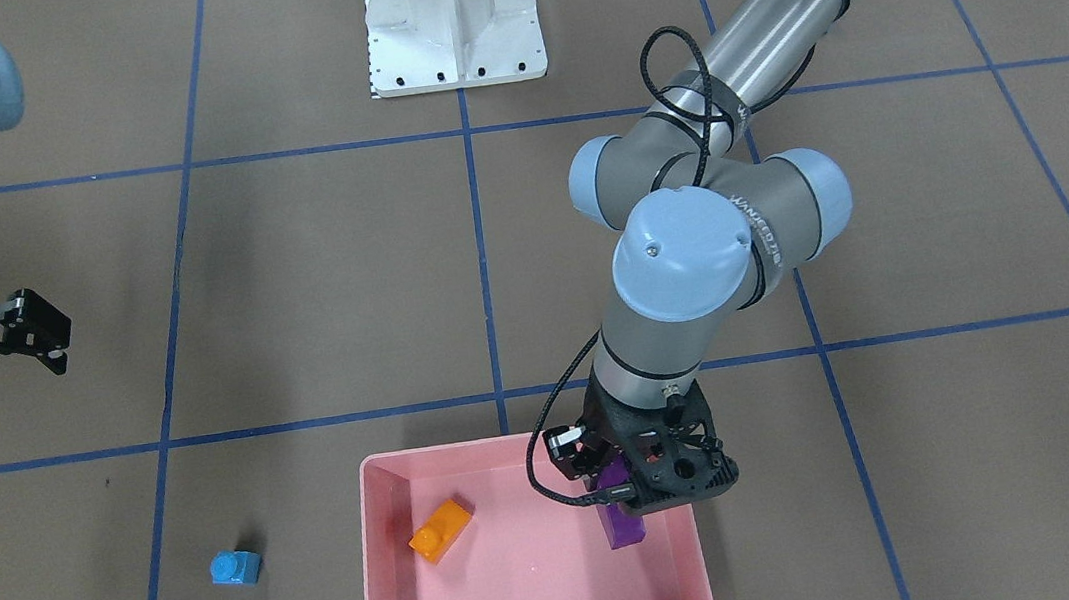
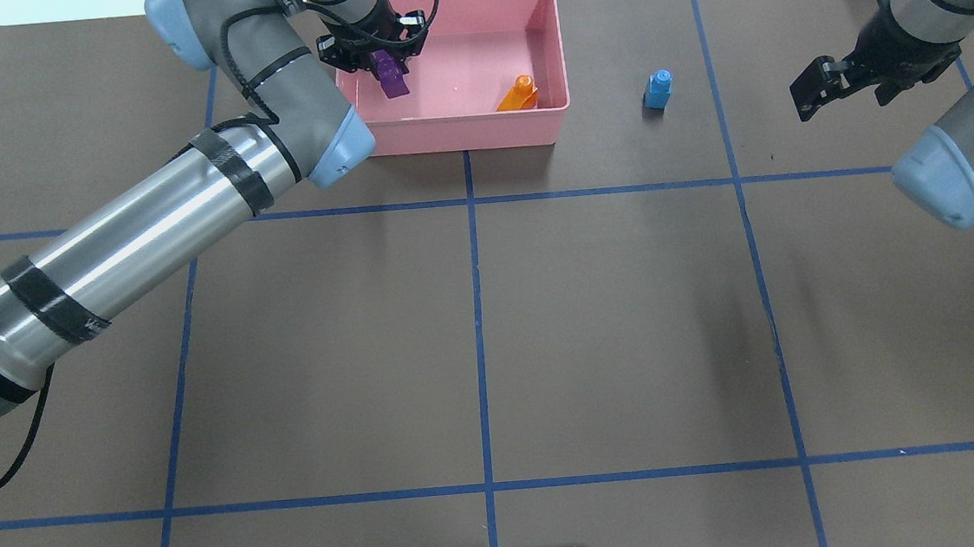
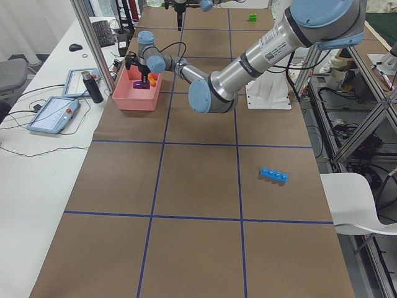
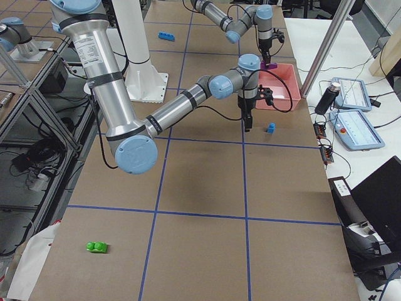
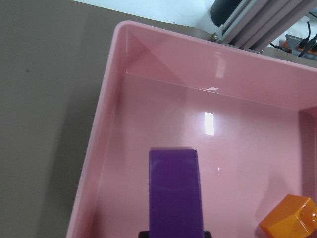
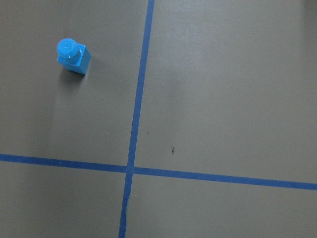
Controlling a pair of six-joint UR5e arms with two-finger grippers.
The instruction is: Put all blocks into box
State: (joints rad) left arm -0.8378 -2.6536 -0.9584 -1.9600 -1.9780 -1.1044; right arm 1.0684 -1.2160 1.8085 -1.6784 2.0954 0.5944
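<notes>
Brown table (image 2: 612,316), blue tape grid. Your L gripper (image 2: 384,57) is clamped on the purple block (image 5: 176,193), held up over the pink box (image 2: 458,132), clear of its floor. Ease down, then let go w/ the block off the wall and apart from the orange block (image 1: 440,530) lying in the box. R gripper (image 1: 36,337) hangs w/ jaws apart near the light-blue block (image 2: 658,90), which sits just outside the box. The long blue block (image 3: 273,176) and green block (image 4: 96,248) lie far off; nothing looks in your way.
</notes>
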